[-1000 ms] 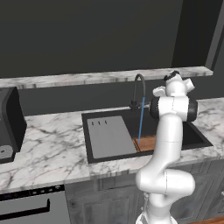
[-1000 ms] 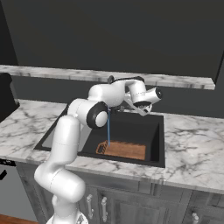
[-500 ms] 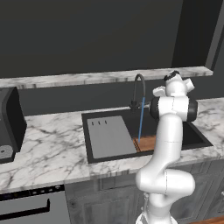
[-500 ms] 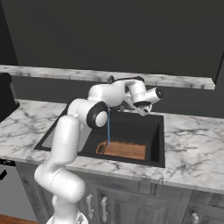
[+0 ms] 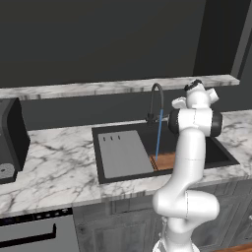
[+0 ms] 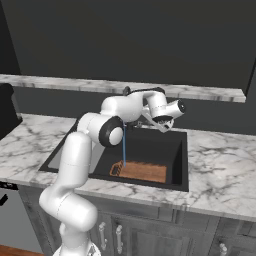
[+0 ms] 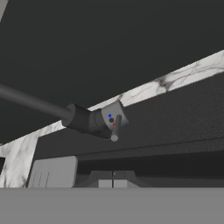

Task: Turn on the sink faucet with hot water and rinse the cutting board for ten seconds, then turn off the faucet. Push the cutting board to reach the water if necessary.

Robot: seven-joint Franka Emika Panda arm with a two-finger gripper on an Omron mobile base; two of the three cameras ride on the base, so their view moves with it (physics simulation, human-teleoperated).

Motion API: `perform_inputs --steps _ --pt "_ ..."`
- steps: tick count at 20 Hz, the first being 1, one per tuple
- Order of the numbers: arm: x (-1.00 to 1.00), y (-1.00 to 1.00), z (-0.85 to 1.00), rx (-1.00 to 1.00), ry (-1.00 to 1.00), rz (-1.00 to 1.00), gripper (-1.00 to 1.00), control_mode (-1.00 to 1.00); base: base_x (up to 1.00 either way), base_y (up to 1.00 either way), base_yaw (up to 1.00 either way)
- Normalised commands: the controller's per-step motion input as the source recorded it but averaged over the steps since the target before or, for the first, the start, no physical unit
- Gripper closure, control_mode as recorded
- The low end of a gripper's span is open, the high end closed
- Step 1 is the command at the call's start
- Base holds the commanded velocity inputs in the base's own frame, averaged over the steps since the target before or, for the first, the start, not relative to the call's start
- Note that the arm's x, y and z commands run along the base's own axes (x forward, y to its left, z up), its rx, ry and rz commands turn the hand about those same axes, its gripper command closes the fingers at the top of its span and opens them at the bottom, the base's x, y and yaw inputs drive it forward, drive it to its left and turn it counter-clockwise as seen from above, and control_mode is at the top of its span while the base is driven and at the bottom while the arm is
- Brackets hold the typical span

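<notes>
While my gripper point(image 7: 113, 180) sits pinched shut, holding nothing, near the thin dark gooseneck faucet point(image 5: 155, 101) at the sink's back edge, I see the light-blue water stream point(image 6: 124, 145) hitting the small brown wooden cutting board point(image 6: 142, 171) along the black basin's point(image 6: 177, 155) front edge.

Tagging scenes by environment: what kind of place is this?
A rendered home kitchen, most likely. A wide black recessed sink sits in a white-grey marble counter, a thin dark gooseneck faucet runs a light-blue water stream onto a small brown wooden cutting board, with grey cabinet doors below.
</notes>
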Motion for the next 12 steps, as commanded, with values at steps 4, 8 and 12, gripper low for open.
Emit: perform_inputs --steps 4,8,12 --pt "0.00 0.00 0.00 0.00 0.00 0.00 1.00 -1.00 0.00 0.00 0.00" --pt "0.00 0.00 0.00 0.00 0.00 0.00 1.00 -1.00 0.00 0.00 0.00" --pt "0.00 0.00 0.00 0.00 0.00 0.00 1.00 -1.00 0.00 0.00 0.00"
